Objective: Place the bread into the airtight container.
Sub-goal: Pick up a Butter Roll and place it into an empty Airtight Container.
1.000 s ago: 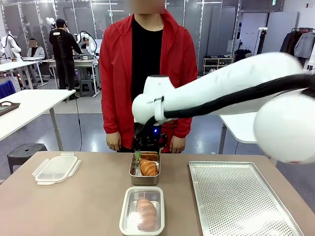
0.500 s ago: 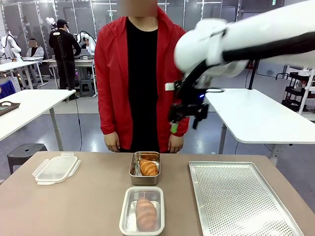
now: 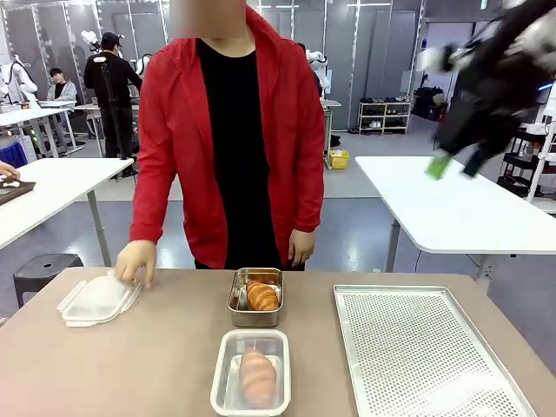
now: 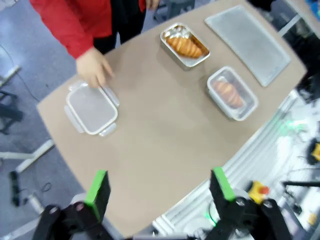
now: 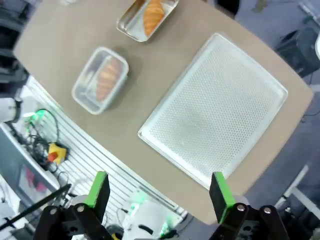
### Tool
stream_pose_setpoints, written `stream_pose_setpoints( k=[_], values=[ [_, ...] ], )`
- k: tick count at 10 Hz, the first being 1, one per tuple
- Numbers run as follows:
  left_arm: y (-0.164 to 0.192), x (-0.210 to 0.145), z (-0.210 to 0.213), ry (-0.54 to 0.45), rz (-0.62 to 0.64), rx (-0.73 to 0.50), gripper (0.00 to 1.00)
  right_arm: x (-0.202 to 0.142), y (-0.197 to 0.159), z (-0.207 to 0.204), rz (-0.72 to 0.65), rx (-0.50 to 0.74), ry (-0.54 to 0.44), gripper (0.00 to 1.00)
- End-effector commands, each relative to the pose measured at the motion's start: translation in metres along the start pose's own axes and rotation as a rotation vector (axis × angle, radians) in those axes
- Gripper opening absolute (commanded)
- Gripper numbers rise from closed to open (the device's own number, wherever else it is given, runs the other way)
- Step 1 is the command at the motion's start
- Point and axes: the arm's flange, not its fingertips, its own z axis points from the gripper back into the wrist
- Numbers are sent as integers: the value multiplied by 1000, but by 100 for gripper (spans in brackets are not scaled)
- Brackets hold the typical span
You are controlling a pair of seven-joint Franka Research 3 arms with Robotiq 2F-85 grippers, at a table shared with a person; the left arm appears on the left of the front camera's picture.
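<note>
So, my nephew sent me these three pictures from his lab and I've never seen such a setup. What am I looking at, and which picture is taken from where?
It is a table with two robot arms on one side and a person in a red jacket on the other. The level picture comes from a fixed camera between the arms. The two looking down come from cameras on the arms' wrists; the green-tipped prongs at the bottom are each arm's jaws: the left gripper and the right gripper. Both are open, raised high and hold nothing.

On the table are a metal tin with a piece of bread, a clear container with another bread, a perforated tray and a plastic lid, which the person's hand is touching.
</note>
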Motion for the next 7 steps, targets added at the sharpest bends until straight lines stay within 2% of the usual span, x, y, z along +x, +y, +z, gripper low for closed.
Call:
stream_pose_setpoints(
  k=[1, 3, 4, 5, 6, 7],
  values=[
    [0, 0, 0, 0, -7, -3, 100, -50, -11, 36, 46, -102, -129, 100],
    [0, 0, 0, 0, -7, -3, 100, -88, -32, 57, -8, -86, -237, 100],
    [0, 0, 0, 0, -7, -3, 100, -102, -39, 59, 27, -90, -270, 100],
    [0, 0, 0, 0, -7, -3, 100, -108, -40, 56, 33, -85, -276, 100],
    [0, 0, 0, 0, -7, -3, 100, -97, -31, 82, -16, -90, -235, 100],
    [0, 0, 0, 0, -7, -3, 100, -97, -31, 82, -16, -90, -235, 100]
  ],
)
